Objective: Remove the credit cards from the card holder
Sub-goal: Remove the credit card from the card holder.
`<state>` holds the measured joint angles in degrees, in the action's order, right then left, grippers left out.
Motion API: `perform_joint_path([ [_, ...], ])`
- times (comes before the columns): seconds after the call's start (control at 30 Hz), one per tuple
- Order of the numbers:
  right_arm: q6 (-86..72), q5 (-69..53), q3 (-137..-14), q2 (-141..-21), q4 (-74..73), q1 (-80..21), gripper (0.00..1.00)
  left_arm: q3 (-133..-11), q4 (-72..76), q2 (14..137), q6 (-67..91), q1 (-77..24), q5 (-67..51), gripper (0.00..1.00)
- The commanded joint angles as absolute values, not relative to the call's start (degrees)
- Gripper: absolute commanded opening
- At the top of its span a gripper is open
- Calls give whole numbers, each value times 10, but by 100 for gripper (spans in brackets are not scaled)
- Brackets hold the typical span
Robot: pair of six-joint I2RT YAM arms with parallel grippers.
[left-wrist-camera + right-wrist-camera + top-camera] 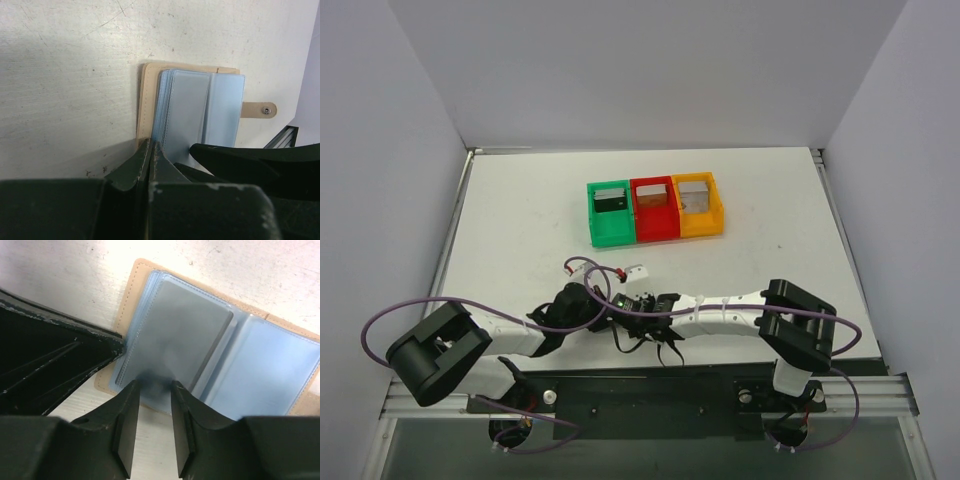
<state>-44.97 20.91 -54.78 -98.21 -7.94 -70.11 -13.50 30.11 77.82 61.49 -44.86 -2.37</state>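
Observation:
The tan card holder [145, 90] lies open on the white table with its bluish-grey sleeves up. In the right wrist view a grey credit card [175, 330] shows inside the top left sleeve of the card holder [131, 290]. My left gripper [150, 144] is shut, its tips resting on the holder's left edge where the tan border meets the sleeves. My right gripper [155, 386] is open, its fingertips straddling the near edge of that sleeve, with nothing pinched. In the top view both grippers meet near the front edge, left gripper [605, 303] and right gripper [638, 305], and hide the holder.
At the back stand a green bin [601, 232], a red bin [656, 228] and an orange bin [704, 224] in a row. Each has one card leaning inside. The holder's snap strap [260, 109] sticks out to the right. Purple cables loop around both arms.

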Motion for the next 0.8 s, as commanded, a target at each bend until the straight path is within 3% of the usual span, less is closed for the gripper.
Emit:
perform_joint_path([
  [0.0, -465, 233, -539, -991, -131, -696, 22, -125, 302, 787, 613, -452, -16, 0],
  [0.23, -474, 247, -527, -969, -147, -694, 0, -126, 309, 802, 616, -452, -16, 0],
  [0.77, -540, 277, -410, -805, -91, -691, 0, -118, 311, 802, 615, -451, -11, 0],
])
